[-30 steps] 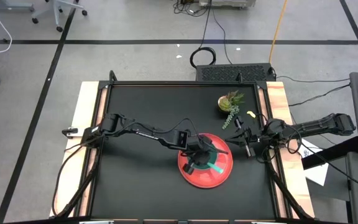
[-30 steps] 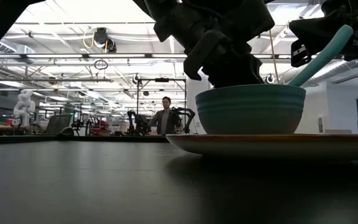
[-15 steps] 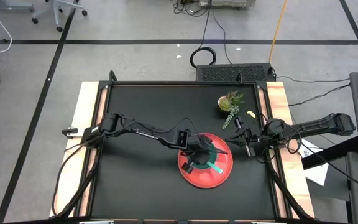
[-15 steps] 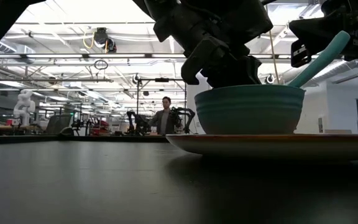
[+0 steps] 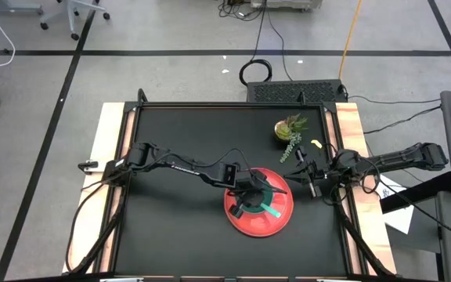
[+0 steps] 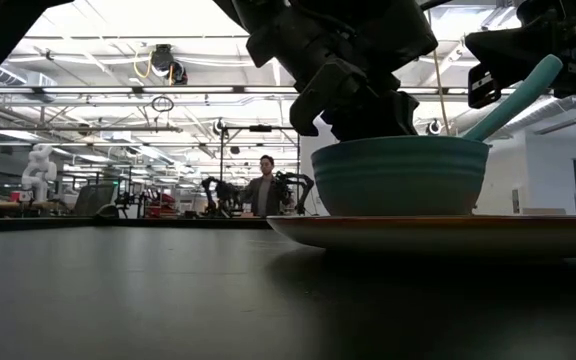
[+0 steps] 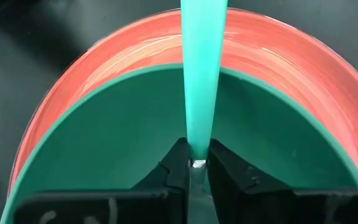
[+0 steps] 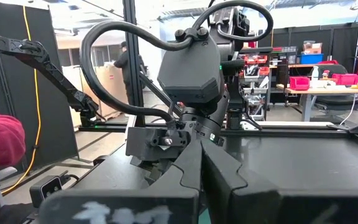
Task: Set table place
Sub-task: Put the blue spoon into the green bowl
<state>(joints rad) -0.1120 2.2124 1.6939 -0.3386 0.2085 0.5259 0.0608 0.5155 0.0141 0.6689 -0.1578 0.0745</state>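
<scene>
Meanwhile the left tool point(image 7: 197, 167) gripped a teal-handled utensil point(image 7: 202, 74) over the teal bowl point(image 6: 400, 176) on the red plate point(image 5: 276, 223), mid-table point(image 5: 178, 227); the right tool point(image 5: 310, 185) hovered nearby, clenched shut.

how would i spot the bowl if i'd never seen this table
Find the black table and the round red plate right of its middle. The teal bowl sits on that plate, under the left gripper, which pinches a teal-handled utensil above it. It is the only deep teal dish; the potted plant nearby is green and leafy.
</scene>
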